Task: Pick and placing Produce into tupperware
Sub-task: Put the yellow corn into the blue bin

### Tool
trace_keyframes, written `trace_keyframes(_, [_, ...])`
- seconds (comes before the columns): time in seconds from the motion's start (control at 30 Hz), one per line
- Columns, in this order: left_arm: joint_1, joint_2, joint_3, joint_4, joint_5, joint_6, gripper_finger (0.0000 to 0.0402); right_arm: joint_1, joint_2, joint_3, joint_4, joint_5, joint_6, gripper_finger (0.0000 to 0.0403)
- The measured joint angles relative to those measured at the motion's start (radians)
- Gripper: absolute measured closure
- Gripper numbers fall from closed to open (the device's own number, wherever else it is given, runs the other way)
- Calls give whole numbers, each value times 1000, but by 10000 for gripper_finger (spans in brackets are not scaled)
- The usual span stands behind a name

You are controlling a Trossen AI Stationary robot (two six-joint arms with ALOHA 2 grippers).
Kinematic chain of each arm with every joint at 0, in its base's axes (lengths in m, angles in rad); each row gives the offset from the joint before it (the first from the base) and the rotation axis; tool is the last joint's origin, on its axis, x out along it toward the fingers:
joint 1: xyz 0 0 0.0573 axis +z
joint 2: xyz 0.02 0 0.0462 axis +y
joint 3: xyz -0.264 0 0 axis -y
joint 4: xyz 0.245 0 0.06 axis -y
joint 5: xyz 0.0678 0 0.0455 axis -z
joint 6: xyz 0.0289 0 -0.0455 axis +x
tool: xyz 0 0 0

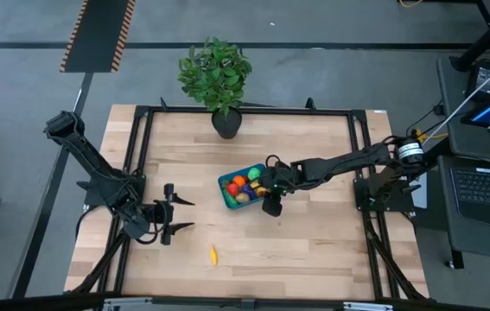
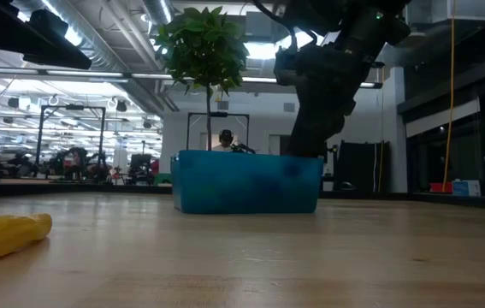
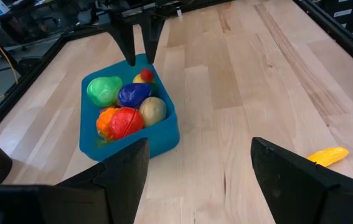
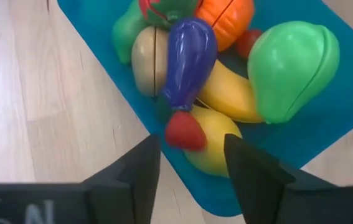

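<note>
Looking down, you see the tupperware [image 1: 230, 192] lying slantwise; right gripper [image 1: 264, 184] jaws slightly parted above it, left gripper [image 1: 180, 216] jaws wide.

I can read almost nothing here: only pale marks like "6N" on the dark body of the right pincer [image 4: 192, 162], just below the tupperware [image 4: 325, 134].
</note>
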Motion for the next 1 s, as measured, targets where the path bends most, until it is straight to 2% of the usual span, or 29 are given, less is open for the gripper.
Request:
trace_keyframes(0.13, [0,0,0,0,0,0,130,0,0,0,1,0,-32,209])
trace_keyframes(0.37, [0,0,0,0,0,0,130,2,-45,0,-3,25,-45,202])
trace_keyframes(0.5, [0,0,0,24,0,-24,130,43,-126,-12,-10,182,6,202])
trace_keyframes(0.67, [0,0,0,42,1,-25,130,207,-204,-117,89,462,107,201])
trace_keyframes(0.73, [4,0,0,45,20,-24,130,275,-209,-160,160,529,137,201])
trace_keyframes(0.87, [37,2,0,53,151,-18,131,375,-209,-211,304,564,163,201])
trace_keyframes(1.0, [76,22,1,70,228,-18,131,436,-209,-224,418,567,161,201])
